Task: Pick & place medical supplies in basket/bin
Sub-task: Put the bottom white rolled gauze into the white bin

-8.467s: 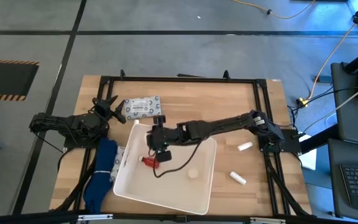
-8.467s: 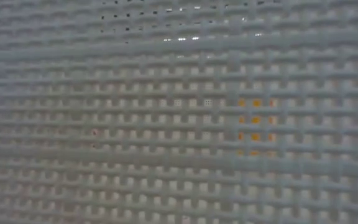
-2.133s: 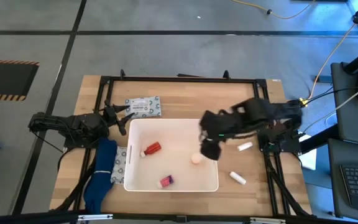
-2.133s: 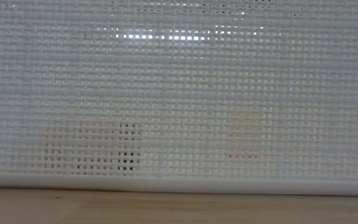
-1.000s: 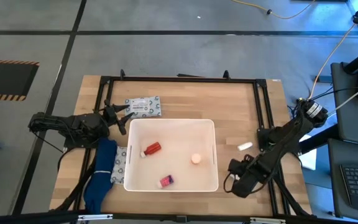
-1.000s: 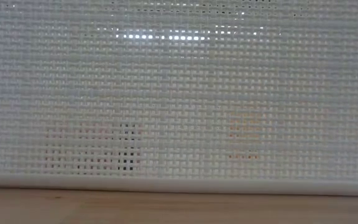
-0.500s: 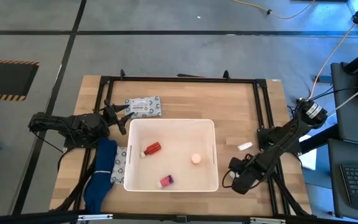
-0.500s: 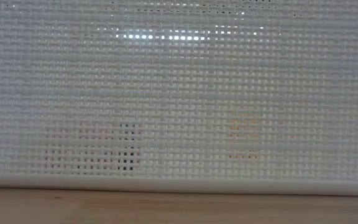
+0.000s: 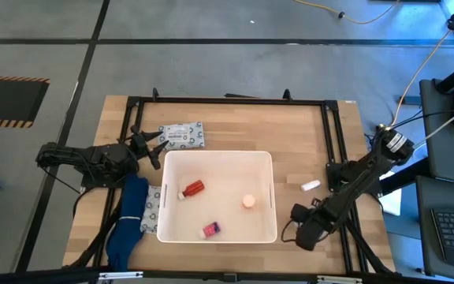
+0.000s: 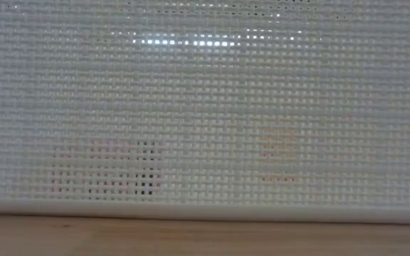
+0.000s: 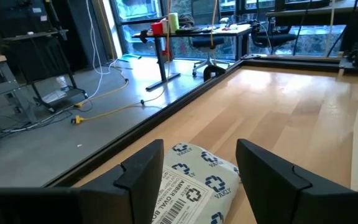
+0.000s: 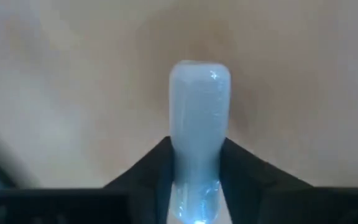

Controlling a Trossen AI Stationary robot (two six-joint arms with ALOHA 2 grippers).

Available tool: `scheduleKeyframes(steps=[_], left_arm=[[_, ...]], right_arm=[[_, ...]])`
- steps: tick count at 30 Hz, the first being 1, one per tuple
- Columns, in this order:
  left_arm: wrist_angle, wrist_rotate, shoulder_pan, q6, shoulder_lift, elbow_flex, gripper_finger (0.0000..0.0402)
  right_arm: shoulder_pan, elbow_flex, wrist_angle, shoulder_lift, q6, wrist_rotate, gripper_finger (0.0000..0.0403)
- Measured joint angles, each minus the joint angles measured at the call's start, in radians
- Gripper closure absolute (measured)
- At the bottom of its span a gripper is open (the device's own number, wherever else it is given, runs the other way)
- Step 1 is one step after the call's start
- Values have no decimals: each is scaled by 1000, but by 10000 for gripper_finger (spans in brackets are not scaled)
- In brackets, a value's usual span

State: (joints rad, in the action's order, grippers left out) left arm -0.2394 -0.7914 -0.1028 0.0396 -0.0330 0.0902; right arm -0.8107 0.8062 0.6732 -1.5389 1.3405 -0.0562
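Note:
The white bin (image 9: 266, 162) stands mid-table; its lattice wall (image 10: 205, 107) fills the low view. Inside lie a red bottle (image 9: 193, 188), an orange-capped vial (image 9: 248, 201) and a pink-capped vial (image 9: 210, 229). My right gripper (image 9: 304, 230) is low by the table's near right, just off the bin's corner, shut on a white tube (image 12: 199, 112). A second white tube (image 9: 310, 186) lies right of the bin. My left gripper (image 9: 153, 147) waits open at the bin's far-left corner, facing a patterned packet (image 9: 181, 136) (image 11: 194, 180). Another packet (image 9: 152, 207) sticks out from under the bin's left side. My right gripper (image 12: 199, 180) pinches the white tube between its two fingers, which lie across it at one end (image 12: 199, 162). The rest of the tube reaches out past the fingertips over the wood. I cannot tell whether it is lifted or lies on the table.
A blue cloth (image 9: 128, 221) lies at the near left beside the bin. A black frame rail (image 9: 333, 134) runs along the table's right side, close to my right arm. Bare wood shows between the bin and the far rail.

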Motion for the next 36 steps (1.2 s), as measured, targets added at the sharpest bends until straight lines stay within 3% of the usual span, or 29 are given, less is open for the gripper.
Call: scheduleKeyframes(steps=[5,9,14,17,24,26,32,36], left_arm=[[0,0,0,1,0,0,203],[0,0,0,0,0,0,203],[0,0,0,1,0,0,203],[0,0,0,0,0,0,203],[0,0,0,1,0,0,203],[0,0,0,0,0,0,203],[0,0,0,0,0,0,203],[0,0,0,2,0,0,203]], right_arm=[[2,80,7,64,-13,-89,339],[1,184,-4,122,13,-141,354],[6,350,17,188,100,-122,345],[18,453,27,211,110,-35,343],[111,667,60,226,-364,404,344],[171,712,73,225,-489,484,344],[411,834,74,150,-865,491,345],[520,934,74,19,-1098,407,345]])
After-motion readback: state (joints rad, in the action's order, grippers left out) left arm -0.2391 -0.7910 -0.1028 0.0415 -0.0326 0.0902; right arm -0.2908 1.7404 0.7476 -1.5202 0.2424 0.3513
